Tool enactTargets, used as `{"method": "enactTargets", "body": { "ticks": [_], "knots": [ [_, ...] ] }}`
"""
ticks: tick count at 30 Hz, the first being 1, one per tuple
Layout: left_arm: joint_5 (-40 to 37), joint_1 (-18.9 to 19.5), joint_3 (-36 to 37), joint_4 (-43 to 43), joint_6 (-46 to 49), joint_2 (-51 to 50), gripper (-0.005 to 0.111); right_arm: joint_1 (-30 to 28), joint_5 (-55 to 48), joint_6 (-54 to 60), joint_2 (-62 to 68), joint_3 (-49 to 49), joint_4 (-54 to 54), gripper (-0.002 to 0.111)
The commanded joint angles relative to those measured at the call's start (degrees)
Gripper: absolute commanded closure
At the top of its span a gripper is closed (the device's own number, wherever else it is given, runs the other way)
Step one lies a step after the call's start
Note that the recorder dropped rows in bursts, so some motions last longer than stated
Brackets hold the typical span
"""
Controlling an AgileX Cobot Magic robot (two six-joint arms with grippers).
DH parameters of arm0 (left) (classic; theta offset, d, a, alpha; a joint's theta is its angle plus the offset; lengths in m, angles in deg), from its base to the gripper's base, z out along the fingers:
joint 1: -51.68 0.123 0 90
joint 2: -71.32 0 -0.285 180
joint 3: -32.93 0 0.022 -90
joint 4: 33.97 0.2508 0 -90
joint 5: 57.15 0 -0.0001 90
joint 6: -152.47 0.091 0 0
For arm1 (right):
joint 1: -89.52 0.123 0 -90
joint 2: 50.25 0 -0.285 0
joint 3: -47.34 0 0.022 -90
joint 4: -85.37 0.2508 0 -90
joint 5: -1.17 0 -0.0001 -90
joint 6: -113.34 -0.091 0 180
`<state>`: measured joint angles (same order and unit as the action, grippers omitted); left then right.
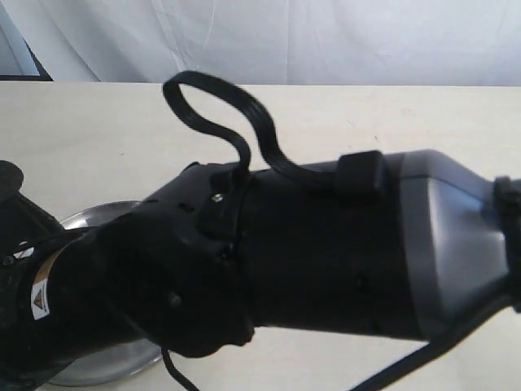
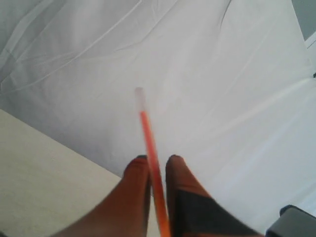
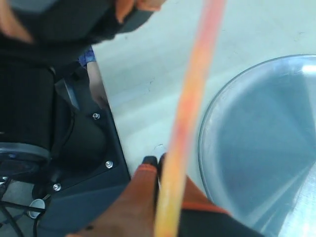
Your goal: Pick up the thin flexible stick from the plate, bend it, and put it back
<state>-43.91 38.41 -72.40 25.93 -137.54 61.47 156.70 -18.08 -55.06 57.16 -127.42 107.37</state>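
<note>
The thin flexible stick (image 2: 148, 133) is red-orange with a pale whitish end and stands straight out from between the fingers of my left gripper (image 2: 157, 160), which is closing on it, against the white cloth. In the right wrist view the stick (image 3: 190, 103) runs as a blurred orange-yellow bar out of my right gripper (image 3: 165, 162), whose jaws are closed on it. The shiny silver plate (image 3: 261, 148) lies just beside that gripper, with nothing on it. From the exterior view only parts of the plate (image 1: 106, 366) show under the arms. Both grippers and the stick are hidden there.
My right arm (image 1: 326, 252) reaches across the middle of the beige table (image 1: 391, 122) and fills most of the exterior view, with a black cable loop (image 1: 220, 110) above it. The left arm's black body (image 3: 44, 108) stands near the table edge. A white cloth (image 1: 285, 41) hangs behind.
</note>
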Motion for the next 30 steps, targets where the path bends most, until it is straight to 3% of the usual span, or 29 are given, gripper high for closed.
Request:
{"method": "enactTargets", "body": {
  "ticks": [1, 11, 21, 30],
  "knots": [
    [-2.32, 0.08, 0.23, 3.46, 1.18, 0.03, 0.106, 0.22, -0.14, 0.62, -3.88, 0.19, -0.49, 0.108],
    [-4.21, 0.08, 0.23, 3.62, 1.05, 0.03, 0.106, 0.22, 0.09, 0.72, -7.47, 0.31, -1.1, 0.108],
    [2.02, 0.08, 0.23, -12.1, 1.05, 0.03, 0.106, 0.22, 1.72, 0.72, 1.81, 0.31, -2.42, 0.108],
    [3.84, 0.08, 0.23, -13.25, 1.05, 0.03, 0.106, 0.22, 6.81, 0.72, 6.6, 0.31, -2.52, 0.108]
  ]
}}
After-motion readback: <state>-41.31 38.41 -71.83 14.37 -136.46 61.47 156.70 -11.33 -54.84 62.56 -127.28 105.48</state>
